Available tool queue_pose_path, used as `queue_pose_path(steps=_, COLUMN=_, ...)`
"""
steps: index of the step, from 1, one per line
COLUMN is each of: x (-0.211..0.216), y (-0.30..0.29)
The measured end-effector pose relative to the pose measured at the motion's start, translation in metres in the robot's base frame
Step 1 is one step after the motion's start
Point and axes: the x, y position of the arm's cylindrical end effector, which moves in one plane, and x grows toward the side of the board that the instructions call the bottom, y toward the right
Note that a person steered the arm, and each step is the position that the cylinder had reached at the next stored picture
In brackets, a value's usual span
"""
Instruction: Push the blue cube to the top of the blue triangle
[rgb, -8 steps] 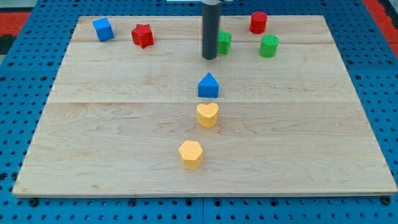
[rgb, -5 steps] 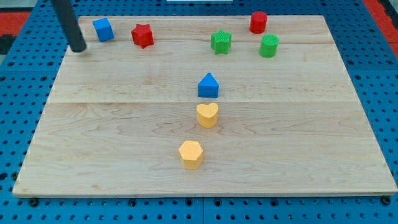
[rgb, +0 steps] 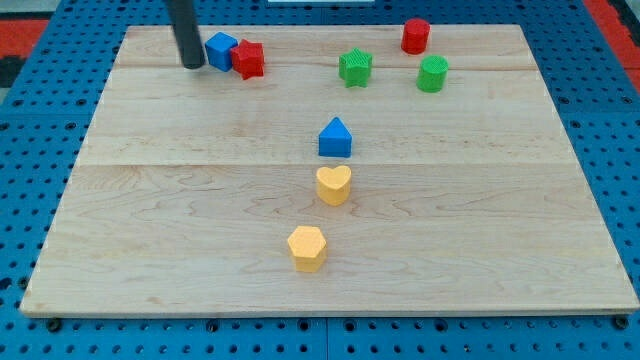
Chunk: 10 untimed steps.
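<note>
The blue cube (rgb: 221, 50) sits near the board's top left, touching the red star (rgb: 248, 59) on its right. My tip (rgb: 192, 65) is right beside the cube's left side, touching or nearly touching it. The blue triangle (rgb: 335, 138) stands near the board's middle, well to the right of and below the cube.
A green star (rgb: 354, 68), a green cylinder (rgb: 432, 74) and a red cylinder (rgb: 416, 36) lie at the top right. A yellow heart (rgb: 333, 185) sits just below the blue triangle, and a yellow hexagon (rgb: 307, 248) lower still. The wooden board (rgb: 150, 230) rests on a blue pegboard.
My tip swept from the board's top middle to the far left, then moved right, pushing the blue cube rightward into the red star, which shifted a little right.
</note>
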Motion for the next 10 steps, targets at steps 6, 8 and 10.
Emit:
queue_pose_path(steps=6, x=-0.020, y=0.052)
queue_pose_path(steps=8, x=-0.059, y=0.040)
queue_pose_path(steps=10, x=0.014, y=0.016)
